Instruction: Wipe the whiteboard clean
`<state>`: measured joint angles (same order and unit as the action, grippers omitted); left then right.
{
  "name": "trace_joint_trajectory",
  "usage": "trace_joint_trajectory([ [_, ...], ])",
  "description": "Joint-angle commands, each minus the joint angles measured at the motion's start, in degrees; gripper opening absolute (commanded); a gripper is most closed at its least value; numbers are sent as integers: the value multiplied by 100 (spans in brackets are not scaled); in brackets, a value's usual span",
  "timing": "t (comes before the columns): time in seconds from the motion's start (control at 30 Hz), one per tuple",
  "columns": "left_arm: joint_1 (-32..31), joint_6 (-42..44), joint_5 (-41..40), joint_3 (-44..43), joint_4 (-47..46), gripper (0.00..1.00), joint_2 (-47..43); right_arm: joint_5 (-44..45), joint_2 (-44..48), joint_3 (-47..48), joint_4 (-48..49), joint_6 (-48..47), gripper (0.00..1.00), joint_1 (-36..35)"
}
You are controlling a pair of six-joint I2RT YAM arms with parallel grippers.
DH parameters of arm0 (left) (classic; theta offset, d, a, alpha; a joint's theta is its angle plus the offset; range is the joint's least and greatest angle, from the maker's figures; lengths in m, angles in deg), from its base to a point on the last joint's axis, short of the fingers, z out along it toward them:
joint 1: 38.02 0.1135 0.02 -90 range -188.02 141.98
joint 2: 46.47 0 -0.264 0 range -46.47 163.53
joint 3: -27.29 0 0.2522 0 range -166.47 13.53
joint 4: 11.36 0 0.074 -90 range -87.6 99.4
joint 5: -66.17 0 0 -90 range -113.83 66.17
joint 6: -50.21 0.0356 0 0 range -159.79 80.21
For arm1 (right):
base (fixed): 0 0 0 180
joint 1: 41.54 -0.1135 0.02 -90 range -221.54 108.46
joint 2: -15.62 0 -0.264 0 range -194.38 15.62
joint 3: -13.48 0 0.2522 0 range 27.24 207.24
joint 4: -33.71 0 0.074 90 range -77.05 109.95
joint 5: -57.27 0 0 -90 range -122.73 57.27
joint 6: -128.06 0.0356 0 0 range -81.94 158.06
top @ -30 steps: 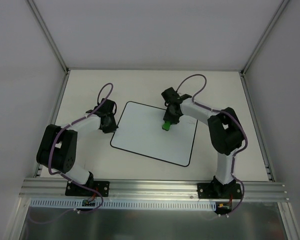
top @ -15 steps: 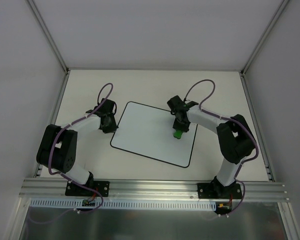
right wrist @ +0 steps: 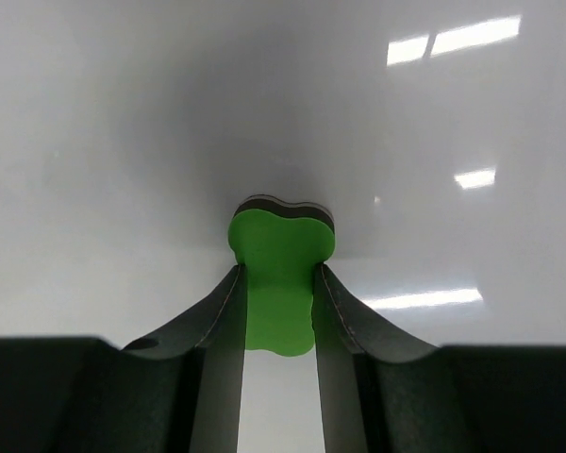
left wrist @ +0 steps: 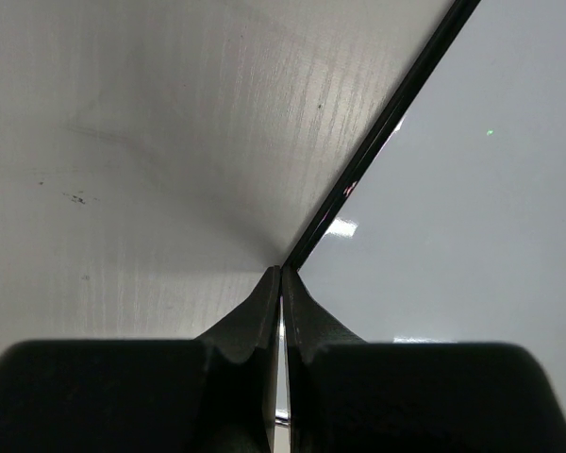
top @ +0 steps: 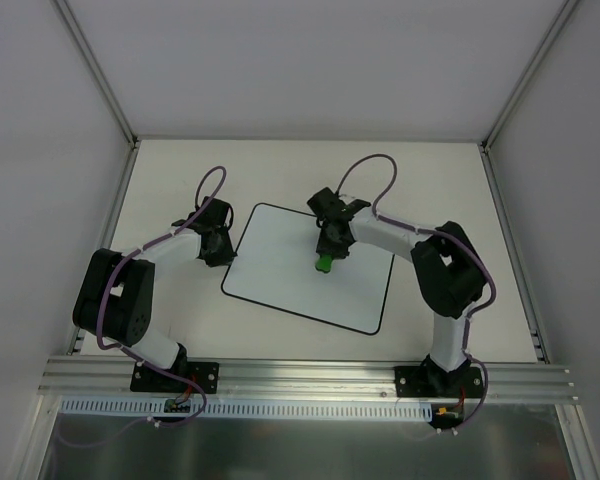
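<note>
- Between the fingers of the right gripper (right wrist: 278,272), a green eraser (right wrist: 281,231) is clamped and pressed on the whiteboard (top: 280,275), near its middle.
- Left gripper (left wrist: 281,276), fingers together, sits at the board's black 9 o'clock border.
- Bare board spreads toward 6 o'clock, and the table (top: 180,180) lies all round it.

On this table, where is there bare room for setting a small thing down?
Free: the far table strip between back wall and whiteboard; the near strip between whiteboard and front rail. Crowded: the board's left edge, by the left arm; its middle, where the right arm holds the green eraser.
</note>
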<state>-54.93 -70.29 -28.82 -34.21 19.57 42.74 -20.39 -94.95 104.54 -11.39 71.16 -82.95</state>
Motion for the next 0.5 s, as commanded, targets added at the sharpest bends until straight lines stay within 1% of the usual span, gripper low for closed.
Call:
trace_joint_trajectory([
  [0.0,-67,-26,34,222,524,0,185,505,175,-557,-505,293,0,799],
  [0.03,-67,-17,34,222,533,0,193,576,254,-610,-532,337,0,1079],
  [0.1,-67,-17,25,213,524,0,202,682,438,-663,-698,468,0,1318],
  [0.13,-67,-17,25,213,524,0,202,726,465,-663,-760,513,0,1563],
  [0.23,-67,-17,7,222,542,0,185,577,571,-725,-813,636,0,1994],
  [0.37,-67,-17,-2,222,542,0,150,349,667,-961,-831,785,0,2452],
  [0.47,-67,-17,-2,222,542,0,158,339,738,-1094,-831,864,0,2576],
])
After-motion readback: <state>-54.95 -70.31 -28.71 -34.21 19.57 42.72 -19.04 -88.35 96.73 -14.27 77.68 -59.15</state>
